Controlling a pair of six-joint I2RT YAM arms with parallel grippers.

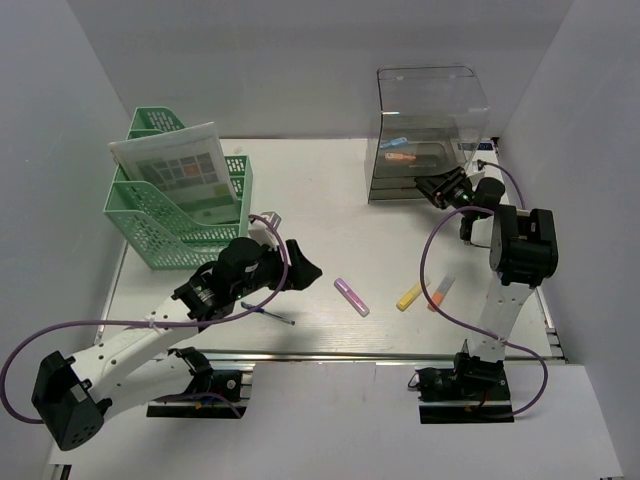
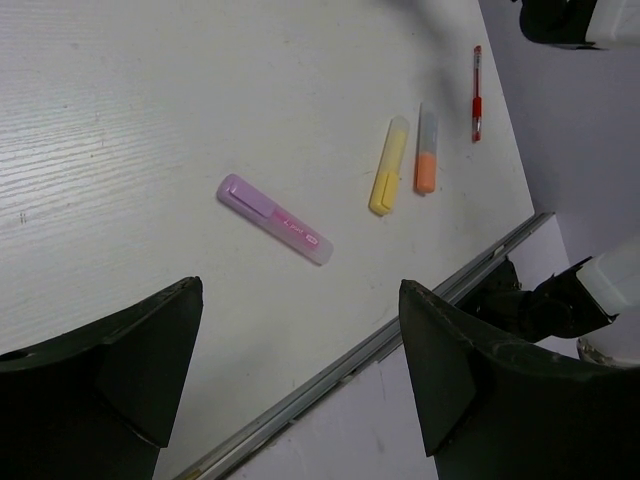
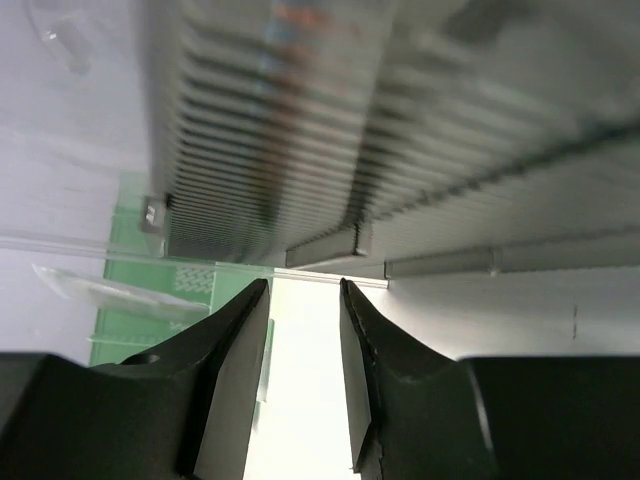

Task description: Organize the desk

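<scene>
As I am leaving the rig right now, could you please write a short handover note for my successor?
Left claw: open, empty, near the purple highlighter.
Right claw: slightly open, empty, at the clear drawer unit.
Also loose on the desk: yellow highlighter, orange highlighter, red pen, blue pen.
Done: markers lie in the drawer unit.
Left: stow the five loose items.
</scene>
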